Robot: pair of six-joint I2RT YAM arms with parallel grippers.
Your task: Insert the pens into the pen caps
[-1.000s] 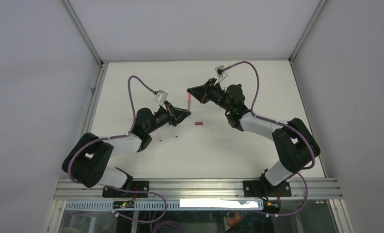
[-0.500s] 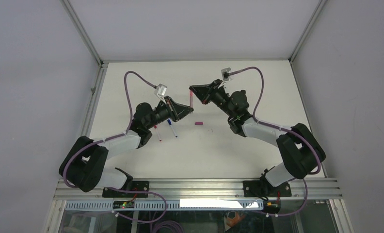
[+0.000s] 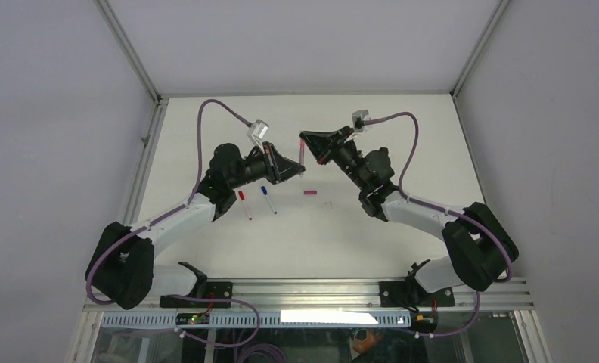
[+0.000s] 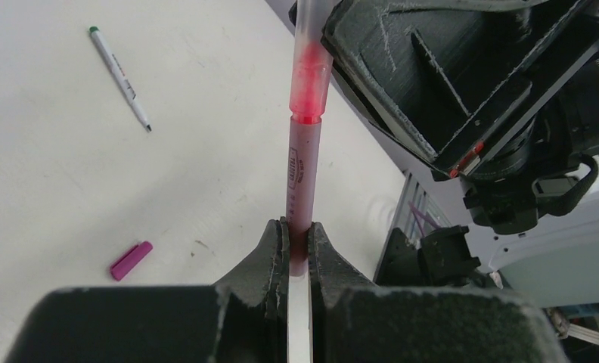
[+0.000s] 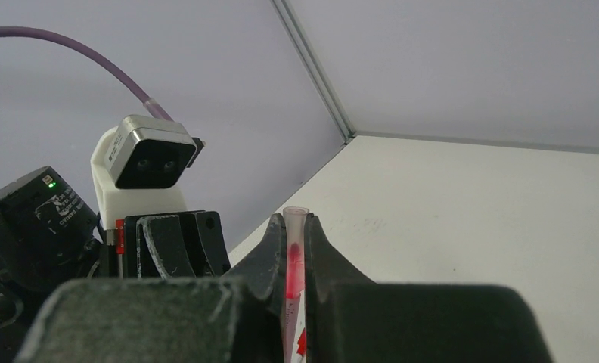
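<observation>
My left gripper (image 4: 298, 227) is shut on the lower barrel of a pink pen (image 4: 302, 170). The pen's red tip sits inside a translucent pink cap (image 4: 310, 72). My right gripper (image 5: 294, 223) is shut on that cap (image 5: 293, 253). In the top view the two grippers (image 3: 298, 172) (image 3: 304, 139) meet tip to tip above the table with the pen (image 3: 302, 156) between them. A magenta cap (image 3: 309, 193) lies on the table below them and also shows in the left wrist view (image 4: 130, 260). A red-capped pen (image 3: 244, 203) and a blue-capped pen (image 3: 268, 199) lie near the left arm.
A thin white pen with a green end (image 4: 119, 77) lies on the table, seen only in the left wrist view. The left wrist camera (image 5: 148, 161) stands close to the right gripper. The white table (image 3: 402, 128) is bounded by a metal frame and grey walls.
Both grippers have lifted and moved toward the far side with the pen between them. The left arm has risen, uncovering more of the red-capped and blue-capped pens on the table.
</observation>
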